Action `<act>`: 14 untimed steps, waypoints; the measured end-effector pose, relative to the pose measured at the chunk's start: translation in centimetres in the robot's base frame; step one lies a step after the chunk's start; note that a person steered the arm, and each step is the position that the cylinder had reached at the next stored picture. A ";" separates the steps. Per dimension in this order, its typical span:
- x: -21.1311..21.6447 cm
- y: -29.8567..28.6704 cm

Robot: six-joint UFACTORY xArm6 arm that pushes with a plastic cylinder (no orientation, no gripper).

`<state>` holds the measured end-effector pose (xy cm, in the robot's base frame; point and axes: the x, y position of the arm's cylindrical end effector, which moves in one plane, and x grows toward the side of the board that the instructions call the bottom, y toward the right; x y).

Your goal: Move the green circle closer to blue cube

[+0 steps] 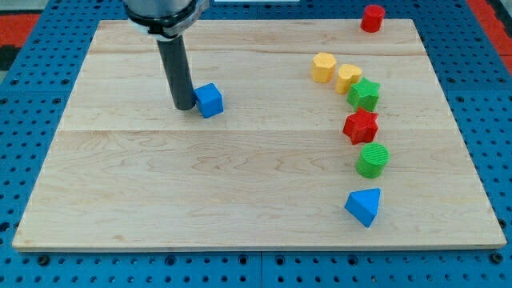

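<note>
Green circle, a ribbed plastic cylinder (pixel 372 160): lower right of frame, untouched, well apart from blue plastic cube (pixel 210 101) at upper centre. My tip (pixel 185 107), holding nothing, stands just beside the cube's left. Task not begun.

The tip (pixel 184 107) of the dark rod sits on the wooden board (pixel 160 192), touching the left side of the blue cube (pixel 210 100). Far to the view's right, blocks curve downward: a yellow block (pixel 323 67), a yellow heart (pixel 348 78), a green star (pixel 365 94), a red star (pixel 361 126), the green circle (pixel 372 160), and a blue triangle (pixel 364 206). A red block (pixel 372 18) sits at the top right.
</note>
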<state>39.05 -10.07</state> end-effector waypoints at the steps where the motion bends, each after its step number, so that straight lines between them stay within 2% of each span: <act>1: -1.5 3.6; 2: -0.9 2.4; 3: 4.9 4.9; 4: 10.3 9.3; 5: 12.9 16.7; 8: 13.6 31.0; 9: 13.2 33.2; 11: 12.1 32.7; 12: 11.8 29.4; 14: 8.6 26.2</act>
<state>47.68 16.09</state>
